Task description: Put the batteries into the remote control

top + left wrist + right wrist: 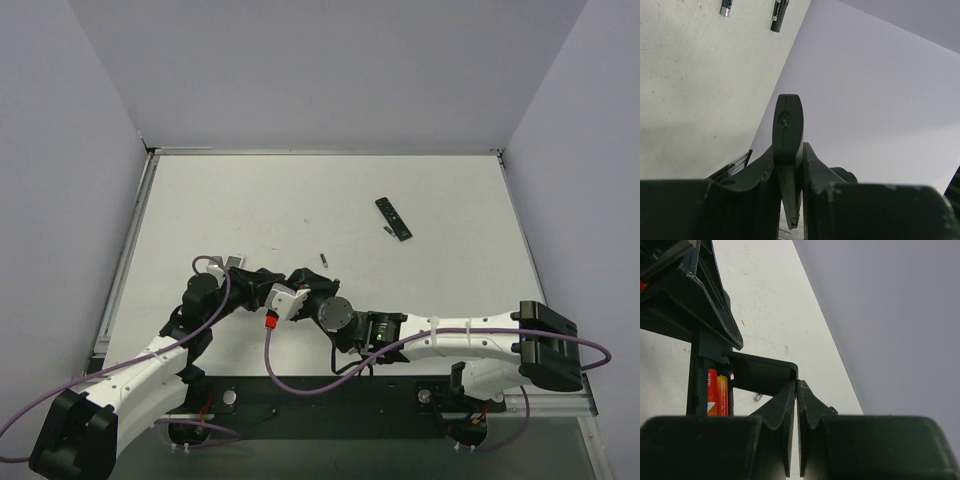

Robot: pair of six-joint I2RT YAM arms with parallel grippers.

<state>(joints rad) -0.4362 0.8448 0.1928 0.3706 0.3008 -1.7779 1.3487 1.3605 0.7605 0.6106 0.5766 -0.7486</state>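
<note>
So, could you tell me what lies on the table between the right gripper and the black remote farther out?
In the top view, one small battery lies on the otherwise bare table, between the right gripper and the remote, much nearer the gripper.

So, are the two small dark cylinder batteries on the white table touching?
Apart: left wrist view shows bare table between one battery and the other.
</note>
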